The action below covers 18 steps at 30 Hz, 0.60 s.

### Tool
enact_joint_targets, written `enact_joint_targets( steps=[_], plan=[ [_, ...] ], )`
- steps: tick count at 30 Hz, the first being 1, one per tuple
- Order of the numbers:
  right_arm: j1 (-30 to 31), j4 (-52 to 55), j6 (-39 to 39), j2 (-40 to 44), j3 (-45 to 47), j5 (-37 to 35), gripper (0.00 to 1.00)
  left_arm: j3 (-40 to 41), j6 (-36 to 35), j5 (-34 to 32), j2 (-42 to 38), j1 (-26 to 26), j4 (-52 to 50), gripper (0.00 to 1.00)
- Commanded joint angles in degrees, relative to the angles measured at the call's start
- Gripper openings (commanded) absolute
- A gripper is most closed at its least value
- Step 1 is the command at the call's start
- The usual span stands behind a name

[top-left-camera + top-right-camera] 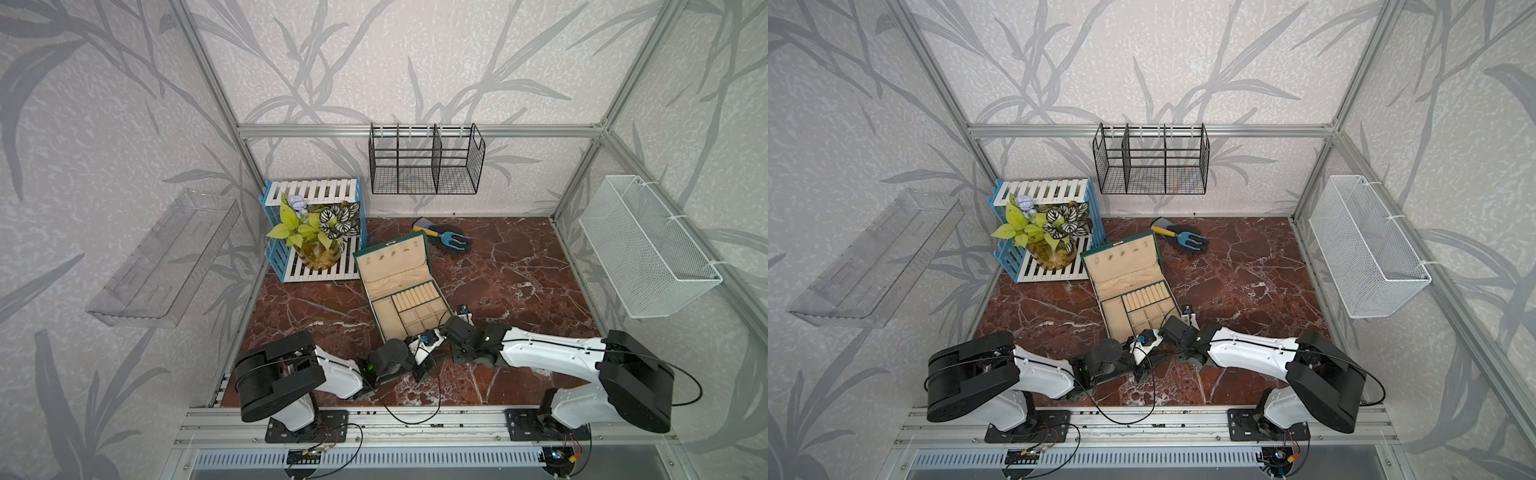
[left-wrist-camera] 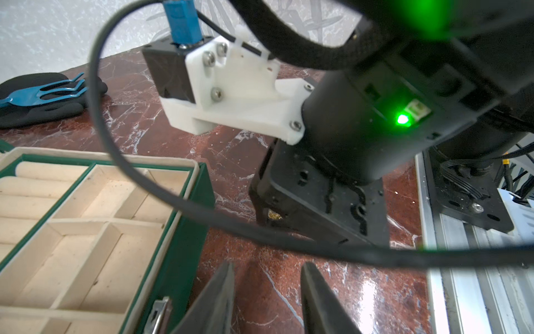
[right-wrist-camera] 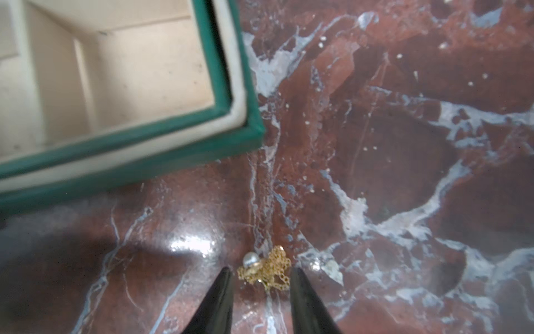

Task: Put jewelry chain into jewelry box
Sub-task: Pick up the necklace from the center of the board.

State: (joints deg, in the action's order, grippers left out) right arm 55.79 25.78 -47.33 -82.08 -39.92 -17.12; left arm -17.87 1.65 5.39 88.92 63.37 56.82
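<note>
The dark green jewelry box [image 1: 390, 257] stands open in the middle of the marble table, its cream compartments [image 2: 95, 254] bare. The jewelry chain [image 3: 265, 269] lies bunched on the marble just outside the box's near right corner [image 3: 251, 127], a small pearl-like pendant [image 3: 250, 259] on it. My right gripper [image 3: 261, 271] is open, tips down on the table on either side of the bunch. In the left wrist view the chain shows as a gold speck [image 2: 273, 214] under the right gripper's black body. My left gripper [image 2: 268, 266] is open and empty beside the box's front wall [image 2: 185, 208].
A black glove with a blue hand rake [image 1: 451, 241] lies behind the box. A potted plant [image 1: 316, 245] stands on a slatted rack at the back left. Wire baskets [image 1: 426, 160] [image 1: 648, 245] hang on the walls. A black cable [image 2: 95, 86] loops past the left wrist camera.
</note>
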Motion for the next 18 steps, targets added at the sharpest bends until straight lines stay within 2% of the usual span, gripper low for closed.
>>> enact_joint_targets(
  steps=[1,8,18],
  plan=[
    [0.3,-1.1,-1.2,-1.7,-1.2,0.3,0.35,-0.2,0.4,-0.4,-0.6,0.2,1.4,0.42],
    [0.3,-0.4,-2.7,-4.5,-2.1,0.1,0.28,-0.1,0.5,-0.5,-0.8,0.2,1.2,0.42],
    [0.3,1.3,-5.5,-6.6,-1.9,-0.6,0.25,0.2,0.1,-0.9,-1.9,0.2,0.7,0.42]
  ],
)
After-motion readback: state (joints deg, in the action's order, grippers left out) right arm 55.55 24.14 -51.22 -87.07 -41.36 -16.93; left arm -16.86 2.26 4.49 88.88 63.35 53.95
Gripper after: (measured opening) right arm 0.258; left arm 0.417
